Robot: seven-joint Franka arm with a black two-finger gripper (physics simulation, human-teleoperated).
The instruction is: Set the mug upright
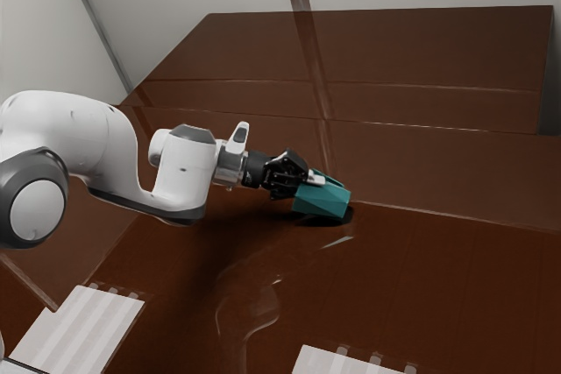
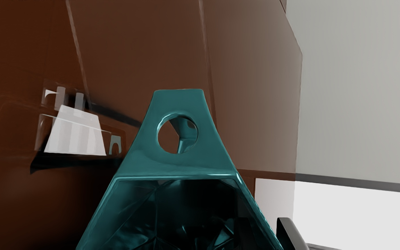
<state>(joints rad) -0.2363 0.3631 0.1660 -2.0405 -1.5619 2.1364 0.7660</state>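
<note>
The tipped mug (image 2: 186, 163) lies apart from white striped slabs (image 1: 83, 330); whether the tool (image 1: 314, 179) grips, I cannot tell.

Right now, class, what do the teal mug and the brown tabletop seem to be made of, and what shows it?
The teal mug looks like smooth glazed ceramic, though glossy plastic is possible: light glints along its rim. The brown tabletop looks like polished wood or laminate: pale streaks gleam on its surface.
</note>
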